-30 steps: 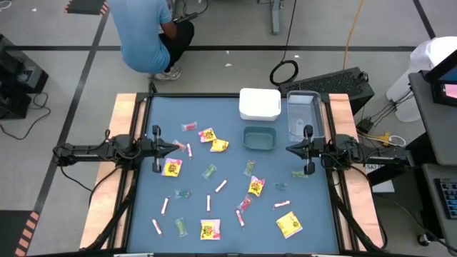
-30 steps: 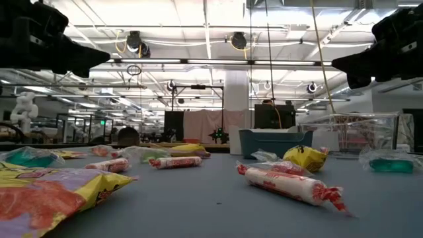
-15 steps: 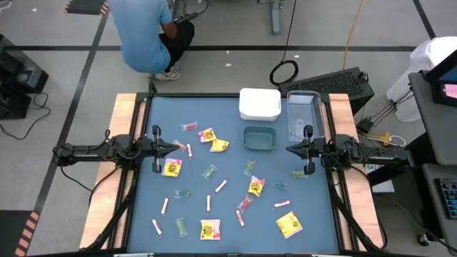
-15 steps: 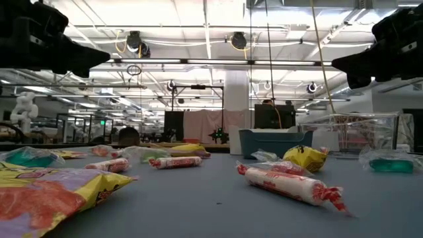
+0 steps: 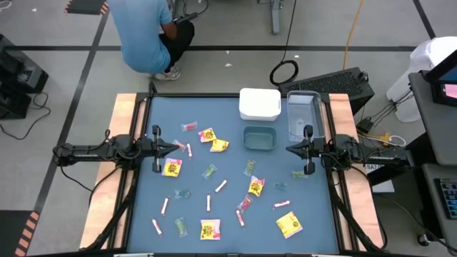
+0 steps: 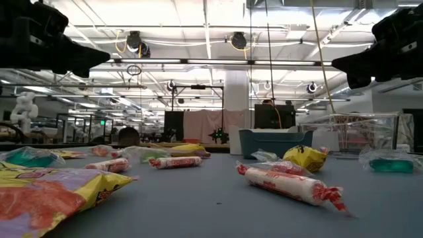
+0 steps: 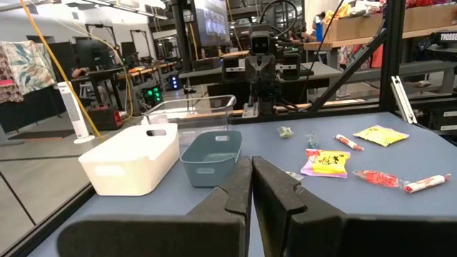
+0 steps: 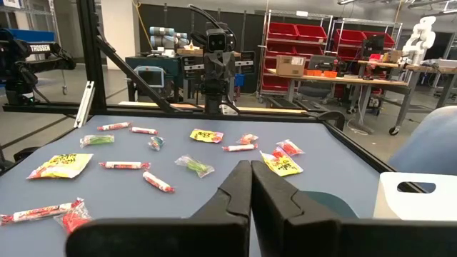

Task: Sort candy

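1. Your left gripper [image 5: 180, 147] hung above the table's left edge with its fingers clenched on nothing; your right gripper [image 5: 288, 149] hung above the right edge, facing it, also clenched and empty.
2. The blue table [image 5: 228, 107] stretched between the two grippers.
3. The white container [image 5: 259, 103] stood beyond the right gripper toward the far edge, close beside the clear container [image 5: 303, 116], which sat just behind that gripper's tip.
4. The teal container [image 5: 259, 138] sat just beside the right gripper, on the side toward the left one.
5. The candy [image 5: 214, 175] lay scattered over the open table between and in front of both grippers, none of it in any container.
6. A yellow packet [image 5: 172, 168] lay just in front of the left gripper; another yellow packet [image 5: 289, 225] lay well in front of the right one.
7. A pink-white stick [image 5: 188, 150] lay right at the left gripper's tip.
8. A green piece [image 5: 299, 174] lay just in front of the right gripper.
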### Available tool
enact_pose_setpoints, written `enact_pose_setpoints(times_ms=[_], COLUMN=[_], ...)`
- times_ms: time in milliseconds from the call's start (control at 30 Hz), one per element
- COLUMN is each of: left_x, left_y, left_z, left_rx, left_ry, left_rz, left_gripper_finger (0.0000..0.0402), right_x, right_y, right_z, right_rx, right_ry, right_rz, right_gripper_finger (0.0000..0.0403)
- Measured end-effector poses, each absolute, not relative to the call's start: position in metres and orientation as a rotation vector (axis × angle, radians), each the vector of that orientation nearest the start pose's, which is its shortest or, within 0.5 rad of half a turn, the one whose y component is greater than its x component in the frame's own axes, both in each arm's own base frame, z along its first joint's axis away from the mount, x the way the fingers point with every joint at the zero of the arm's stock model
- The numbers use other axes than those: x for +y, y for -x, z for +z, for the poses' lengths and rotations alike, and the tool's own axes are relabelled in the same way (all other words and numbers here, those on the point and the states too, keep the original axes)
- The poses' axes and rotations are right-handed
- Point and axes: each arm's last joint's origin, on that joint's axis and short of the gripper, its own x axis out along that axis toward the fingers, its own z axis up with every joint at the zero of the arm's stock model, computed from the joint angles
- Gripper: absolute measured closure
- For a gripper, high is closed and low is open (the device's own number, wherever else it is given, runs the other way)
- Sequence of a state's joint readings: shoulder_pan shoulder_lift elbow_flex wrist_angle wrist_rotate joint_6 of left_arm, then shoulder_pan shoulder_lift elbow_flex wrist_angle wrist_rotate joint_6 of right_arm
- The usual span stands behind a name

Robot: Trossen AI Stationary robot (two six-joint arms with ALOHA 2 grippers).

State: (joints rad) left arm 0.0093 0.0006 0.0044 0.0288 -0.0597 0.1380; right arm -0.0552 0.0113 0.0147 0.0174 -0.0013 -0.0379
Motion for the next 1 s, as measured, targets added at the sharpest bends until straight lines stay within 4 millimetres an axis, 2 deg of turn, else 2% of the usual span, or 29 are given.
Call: enact_pose_setpoints(times_ms=[800, 1000], left_x=[0.003, 0.003], left_y=[-0.097, -0.097], left_z=[0.168, 0.168], left_rx=[-0.027, -0.027], left_ry=[-0.137, -0.137], left_rz=[0.071, 0.071], left_gripper_finger=[0.0381, 0.0381], right_x=[-0.005, -0.005], right_y=[-0.097, -0.093], right_z=[0.169, 0.19], right_rx=[-0.02, -0.086], right_ry=[0.065, 0.019], right_rz=[-0.055, -0.056], right_gripper_finger=[0.0403, 0.0403])
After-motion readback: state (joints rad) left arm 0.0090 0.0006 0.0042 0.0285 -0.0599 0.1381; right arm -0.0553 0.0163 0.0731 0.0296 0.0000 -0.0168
